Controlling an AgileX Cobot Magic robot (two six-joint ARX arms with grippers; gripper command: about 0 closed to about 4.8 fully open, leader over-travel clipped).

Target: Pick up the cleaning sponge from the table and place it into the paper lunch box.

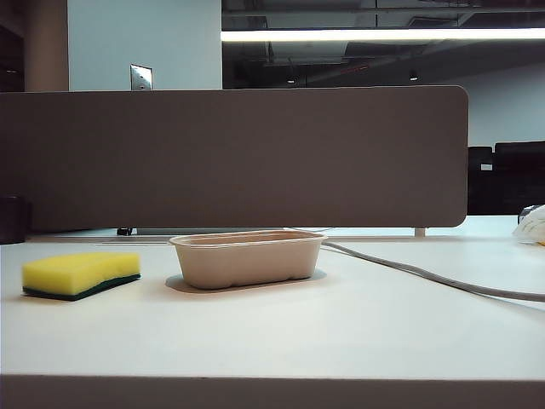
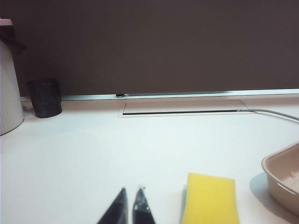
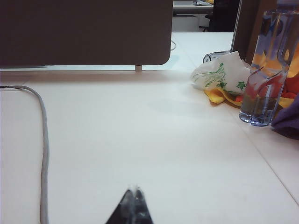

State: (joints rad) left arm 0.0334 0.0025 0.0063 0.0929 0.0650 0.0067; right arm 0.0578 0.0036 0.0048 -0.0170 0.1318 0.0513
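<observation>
Pre-grasp: both pincers clenched and empty, low over the table (image 1: pixel 341 332).

Left gripper (image 2: pixel 130 192) has its tips nearly touching; the cleaning sponge (image 2: pixel 210 198) lies just beside it, toward the paper lunch box (image 2: pixel 285 179). Right gripper (image 3: pixel 134 190) is pressed shut over bare table, a grey cable (image 3: pixel 44 140) to its side. Risk: descending unopened would shove the sponge, and the light tray may slide. The exterior view alone shows the sponge's green layer underneath, and no arm.
</observation>
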